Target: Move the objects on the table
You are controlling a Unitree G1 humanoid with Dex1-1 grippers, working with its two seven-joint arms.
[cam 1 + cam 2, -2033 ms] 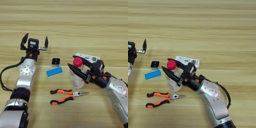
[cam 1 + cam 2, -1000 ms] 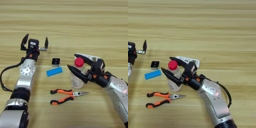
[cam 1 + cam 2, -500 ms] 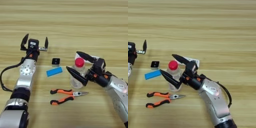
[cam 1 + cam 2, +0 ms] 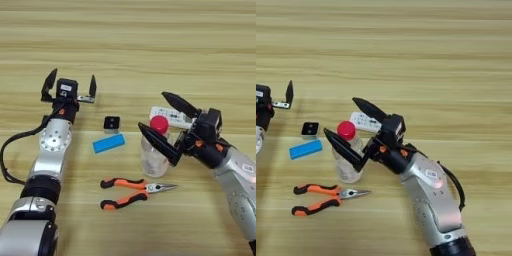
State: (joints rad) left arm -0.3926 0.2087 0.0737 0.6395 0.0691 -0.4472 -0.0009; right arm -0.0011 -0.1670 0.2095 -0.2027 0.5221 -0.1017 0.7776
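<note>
On the table (image 4: 150, 45), our right gripper (image 4: 160, 117) is spread wide around the upright bottle (image 4: 154, 150), gripping nothing; the pliers (image 4: 131, 191) lie just in front. Our left gripper (image 4: 70, 86) idles, fingers apart.

White remote control (image 4: 170, 114): we see only part, the rest behind the right gripper (image 4: 157, 121). Left gripper (image 4: 273, 100): cut by right-eye edge. Cube (image 4: 111, 123) markings: unreadable.

The wooden table (image 4: 150, 45) carries pliers (image 4: 131, 191) at lower centre; bottle (image 4: 154, 150), remote (image 4: 170, 115), blue block (image 4: 108, 144) and cube (image 4: 111, 123) mid-frame.
</note>
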